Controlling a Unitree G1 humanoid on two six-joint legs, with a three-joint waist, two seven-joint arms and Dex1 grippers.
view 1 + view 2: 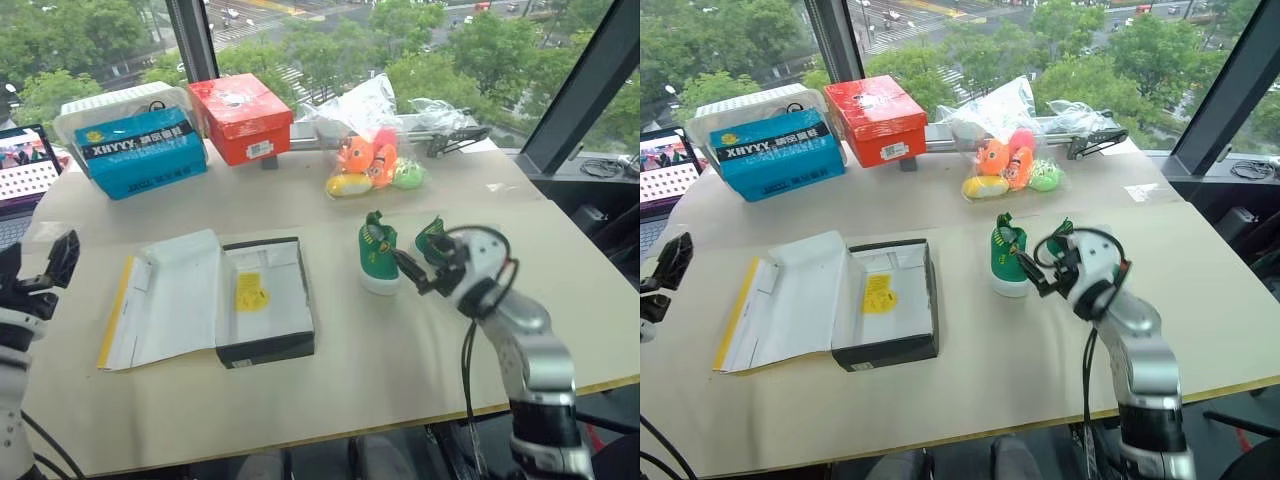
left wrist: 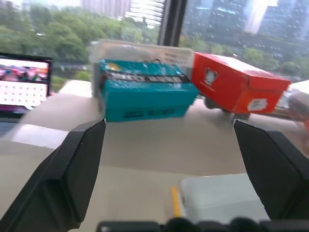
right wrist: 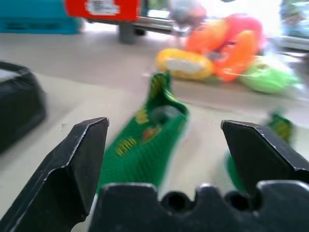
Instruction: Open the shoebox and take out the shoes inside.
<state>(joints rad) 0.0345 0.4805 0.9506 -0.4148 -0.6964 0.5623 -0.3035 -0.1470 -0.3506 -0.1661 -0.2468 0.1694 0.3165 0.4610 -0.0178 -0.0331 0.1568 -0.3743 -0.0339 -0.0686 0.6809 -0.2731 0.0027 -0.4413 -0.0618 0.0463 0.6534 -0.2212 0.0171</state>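
Spread wide and empty, the right gripper (image 1: 425, 270) is seen right of centre beside the shoes (image 1: 378, 257), judged light, soft, best pinched at the heel collar; the shoebox (image 1: 262, 300) lies open, centre-left

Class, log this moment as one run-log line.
shoebox: open, emptied | shoes: both on table | left gripper: open, holding nothing | right gripper: open, beside shoes

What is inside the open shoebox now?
The shoebox shows a white inside with one yellow paper lying in it. Both green shoes stand outside on the table. Anything under the paper is hidden.
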